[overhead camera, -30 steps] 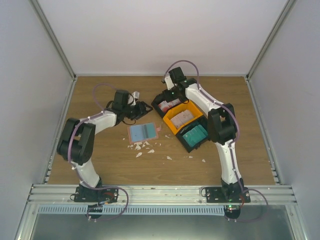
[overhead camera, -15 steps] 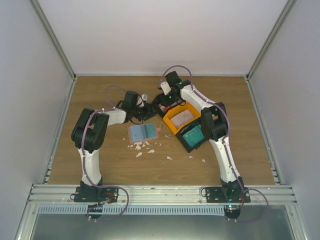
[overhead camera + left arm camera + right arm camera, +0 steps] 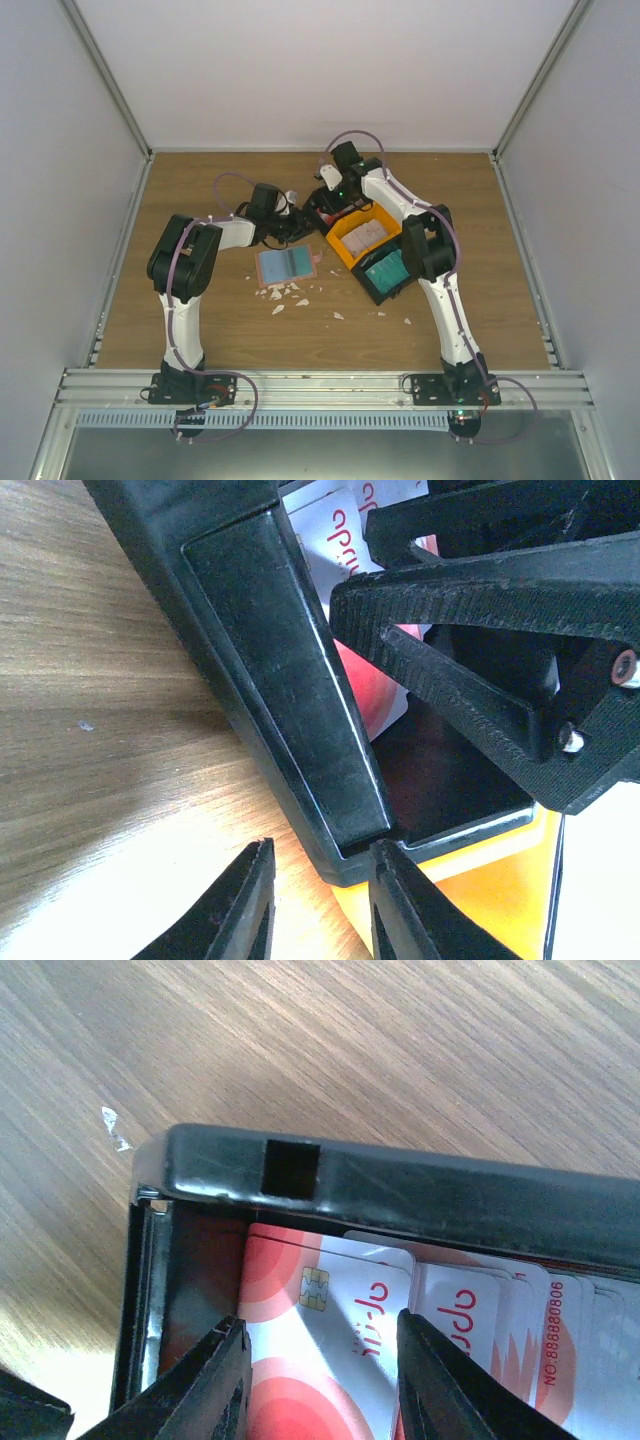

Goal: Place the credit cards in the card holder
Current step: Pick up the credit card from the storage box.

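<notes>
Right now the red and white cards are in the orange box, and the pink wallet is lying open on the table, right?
Not quite. The red-and-white cards sit in a black bin, not the orange bin; the right wrist view shows them inside its black wall. The card holder does lie open on the table.

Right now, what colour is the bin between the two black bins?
The middle bin is orange; the top external view shows it best.

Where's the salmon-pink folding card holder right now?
Top view: the card holder lies open on the wooden table, left of the orange plastic bin, with white torn scraps at its near edge.
</notes>
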